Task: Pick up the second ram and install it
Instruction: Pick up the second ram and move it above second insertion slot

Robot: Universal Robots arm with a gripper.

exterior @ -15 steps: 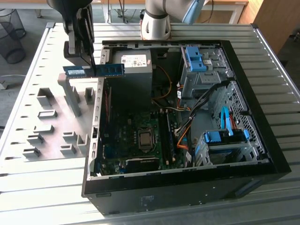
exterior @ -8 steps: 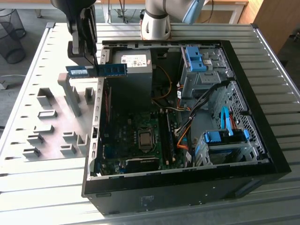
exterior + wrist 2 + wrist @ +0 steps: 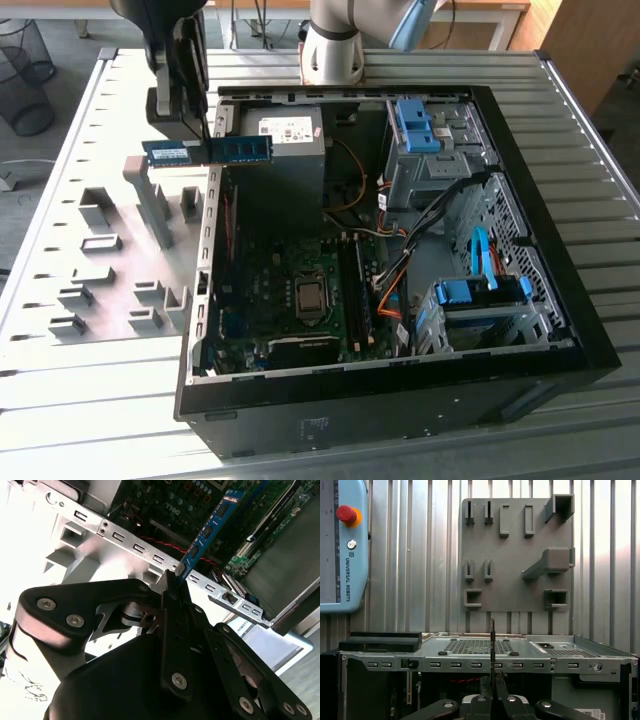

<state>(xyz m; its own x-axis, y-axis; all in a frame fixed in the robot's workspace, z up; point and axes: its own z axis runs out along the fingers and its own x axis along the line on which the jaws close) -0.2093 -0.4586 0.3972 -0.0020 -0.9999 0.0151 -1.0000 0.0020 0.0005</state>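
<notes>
second ram [image 3: 240, 149] | blue, dk chips | horiz, aloft | over case [image 3: 400, 410] edge

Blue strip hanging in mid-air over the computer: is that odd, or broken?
Nothing stands out. The gripper grips the second ram, holding it level over the side wall of the open computer case, not yet installed. No damage or spill shows.

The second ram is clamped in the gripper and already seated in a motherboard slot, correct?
Not seated. The second ram is clamped in the gripper, but the exterior view shows it held in the air over the case wall, outside any slot.
</notes>
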